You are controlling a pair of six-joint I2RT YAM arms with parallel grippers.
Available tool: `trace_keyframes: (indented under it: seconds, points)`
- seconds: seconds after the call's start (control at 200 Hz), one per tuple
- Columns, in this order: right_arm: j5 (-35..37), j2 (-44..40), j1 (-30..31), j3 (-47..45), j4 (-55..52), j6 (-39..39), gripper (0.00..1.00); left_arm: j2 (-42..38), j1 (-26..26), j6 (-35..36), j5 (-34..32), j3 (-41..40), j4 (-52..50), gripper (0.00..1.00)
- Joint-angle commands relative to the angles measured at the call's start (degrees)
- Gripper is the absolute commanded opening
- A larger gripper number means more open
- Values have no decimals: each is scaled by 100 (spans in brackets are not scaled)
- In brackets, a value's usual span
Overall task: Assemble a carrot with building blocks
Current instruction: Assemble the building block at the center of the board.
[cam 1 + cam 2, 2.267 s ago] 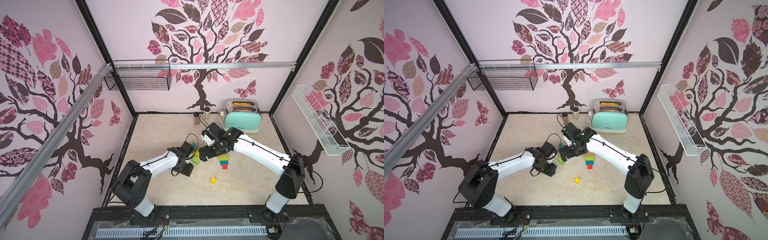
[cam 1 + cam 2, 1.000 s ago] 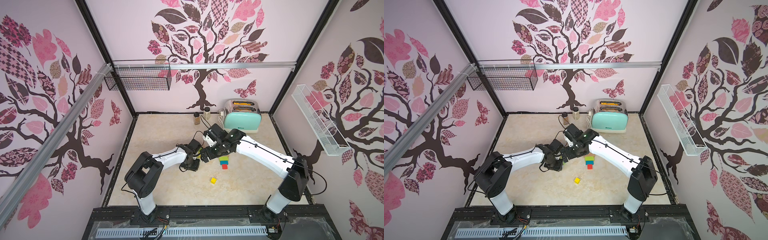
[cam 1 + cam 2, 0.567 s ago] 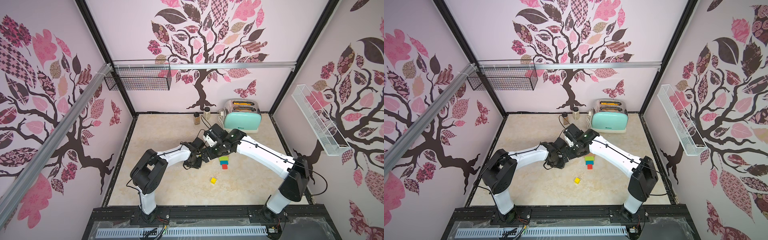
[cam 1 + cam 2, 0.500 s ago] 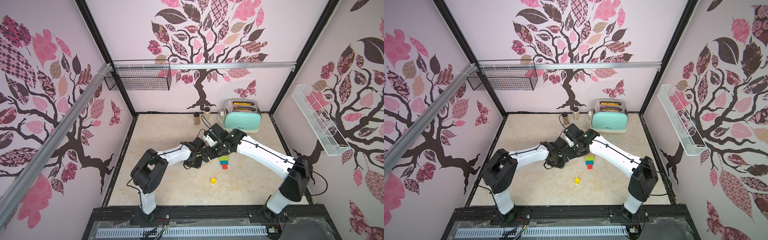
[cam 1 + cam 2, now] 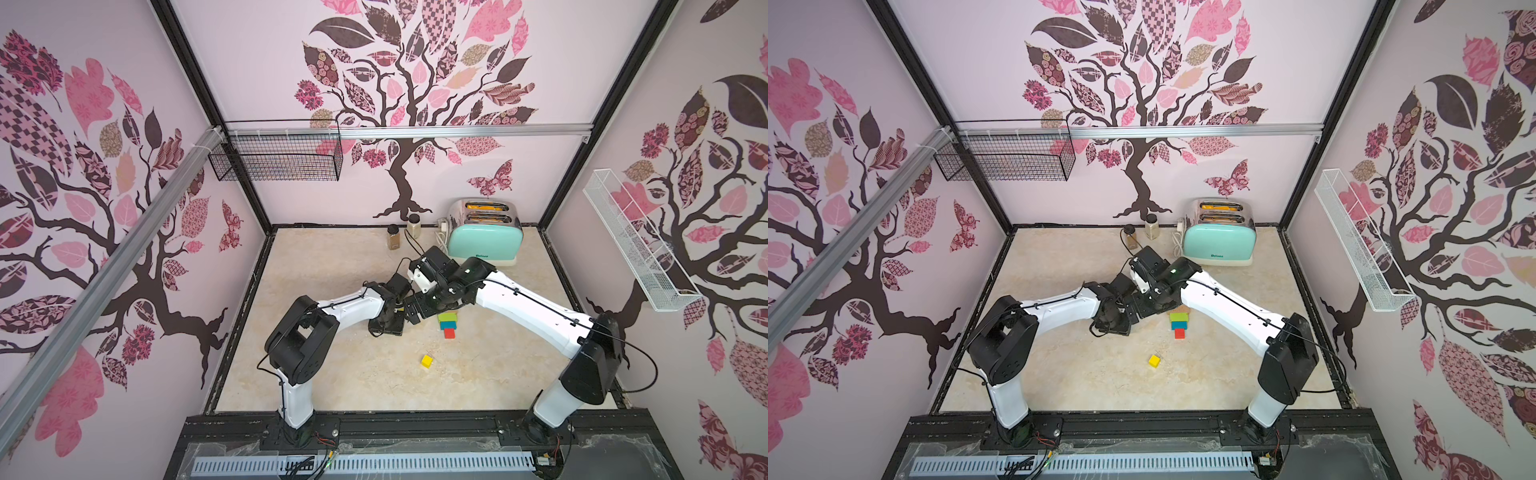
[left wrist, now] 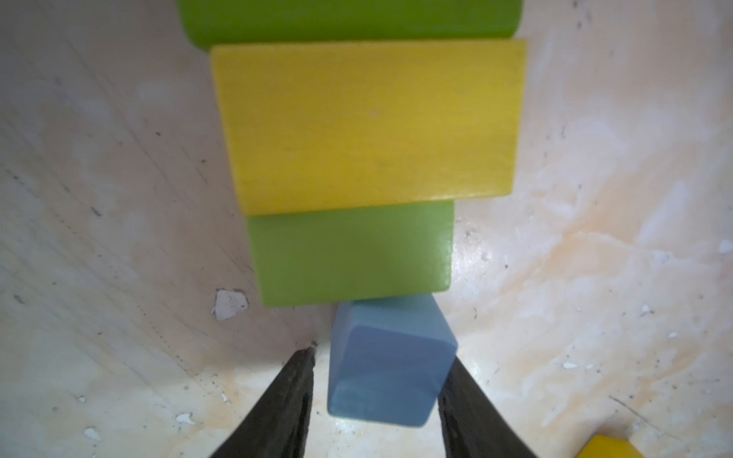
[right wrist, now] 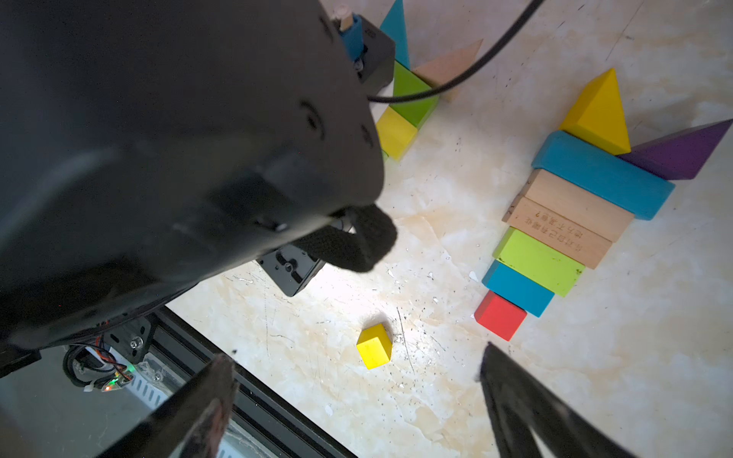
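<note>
In the left wrist view a row of building blocks lies on the table: a green block (image 6: 349, 16), a yellow block (image 6: 369, 127), a green block (image 6: 351, 253) and a light blue cube (image 6: 392, 380). My left gripper (image 6: 381, 355) is open around that cube, with a gap at one finger. My right gripper (image 7: 357, 351) hangs wide open and empty above a loose yellow cube (image 7: 373, 345). Beside it lies another row, from a red cube (image 7: 500, 315) up to a yellow wedge (image 7: 599, 111) and a purple wedge (image 7: 678, 150).
A mint toaster (image 5: 484, 239) and two spice jars (image 5: 393, 237) stand at the back wall. The two wrists cross closely at the table's middle, and the left arm (image 7: 178, 138) fills much of the right wrist view. The loose yellow cube (image 5: 426, 360) lies towards the front.
The left arm has stretched further right, under the right wrist. Its jaws, shut a second ago, have parted from the light blue cube. The right arm has barely moved.
</note>
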Motion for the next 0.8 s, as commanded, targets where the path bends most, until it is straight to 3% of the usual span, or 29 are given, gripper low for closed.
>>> trace_keyframes:
  seconds: [0.0, 0.195, 0.41, 0.52, 0.555, 0.645, 0.795]
  points:
    - [-26, -94, -25, 69, -10, -33, 99, -26, -9, -43, 30, -145, 52, 66]
    - [-92, -187, -27, 166, -117, -6, 99, -525, -9, -206, -19, -293, 162, 76]
    - [-263, -529, -30, -104, -320, 162, 99, -1736, 217, -493, -272, -577, 89, 83]
    - [-513, -469, -21, -621, -262, 254, 90, -2577, 547, -698, -208, -972, 160, 88]
    - [-610, -426, -8, -792, -192, 282, 86, -2874, 647, -761, -207, -1110, 221, 98]
    - [-652, -280, 84, -1216, 157, 344, 78, -3534, 797, -894, -224, -1345, 297, 98]
    - [-382, 47, 387, -1592, 742, 277, 73, -4102, 826, -1096, -170, -1428, 183, 98]
